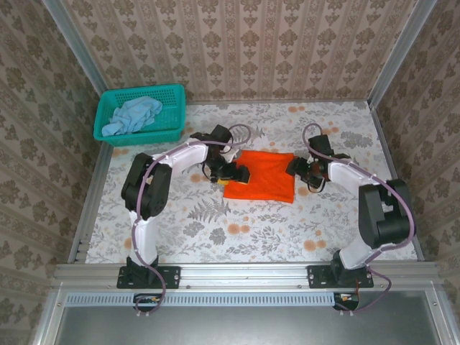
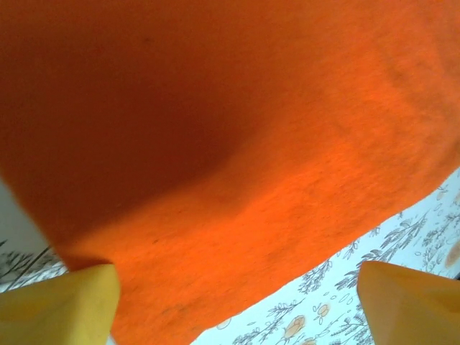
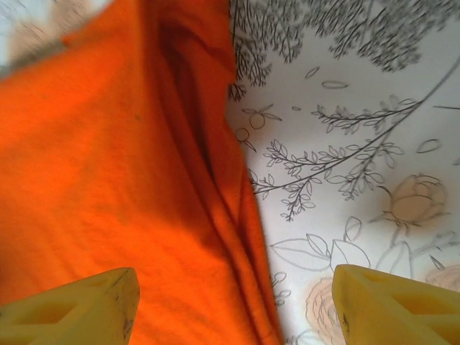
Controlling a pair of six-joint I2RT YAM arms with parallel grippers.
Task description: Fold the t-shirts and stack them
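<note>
I have both arms bent inward and low over the tabletop. My left hand sits at the left edge of the folded orange t-shirt and my right hand at its right edge. Both hands are spread wide (yellow fingertips, cloth under the gap). The pale blue t-shirt lies crumpled in the teal basket, well apart at the far left.

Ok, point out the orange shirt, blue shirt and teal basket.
Bright orange cloth t-shirt (image 1: 262, 176), top view, its flat middle.
Pale blue cloth t-shirt (image 1: 133, 115), top view, crumpled middle.
Teal plastic mesh basket (image 1: 175, 111), top view, right wall.
</note>
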